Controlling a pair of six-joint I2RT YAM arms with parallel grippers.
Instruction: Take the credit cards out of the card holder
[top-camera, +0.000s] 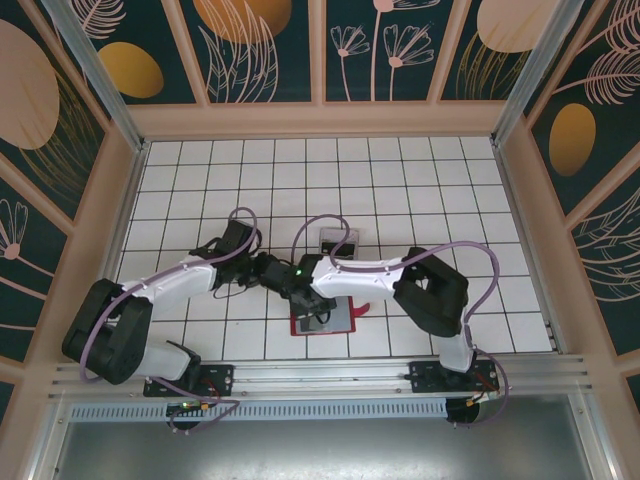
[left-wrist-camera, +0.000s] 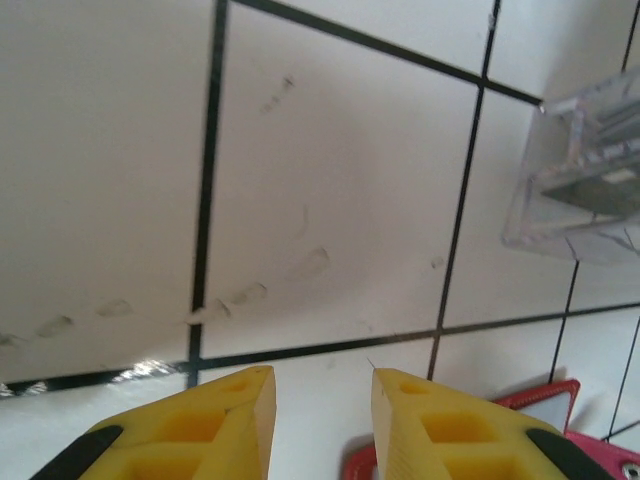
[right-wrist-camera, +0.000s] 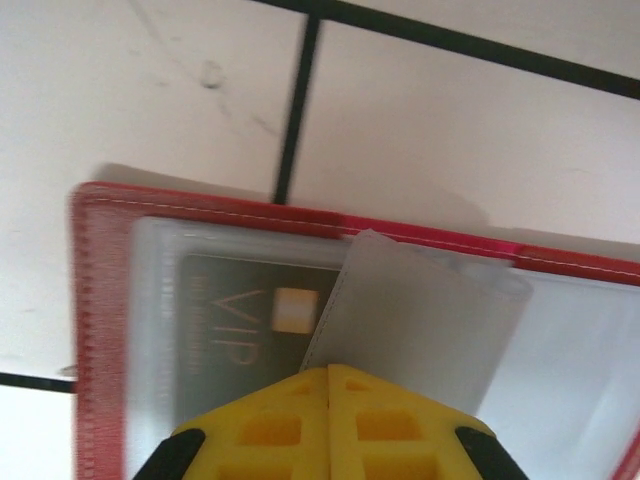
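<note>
- Where black lines cross it in a grid, the glossy white tiled table (top-camera: 200, 190) bears everything.
- Red card holder (top-camera: 343, 320), stitched along its border, lies open and flat near the front edge.
- Clear, boxy plastic tray (top-camera: 337, 243) sits just beyond it.
- Left gripper (left-wrist-camera: 322, 385): blocky yellow jaws partly apart, holding nothing, above bare tile beside the holder's corner.
- Right gripper (right-wrist-camera: 328, 375): yellow jaws pressed together, pinching a frosted leaf (right-wrist-camera: 420, 310).
- Dark card (right-wrist-camera: 230, 320), lettered "VIP" in gold, sits in a clear pocket, partly under that leaf.
</note>
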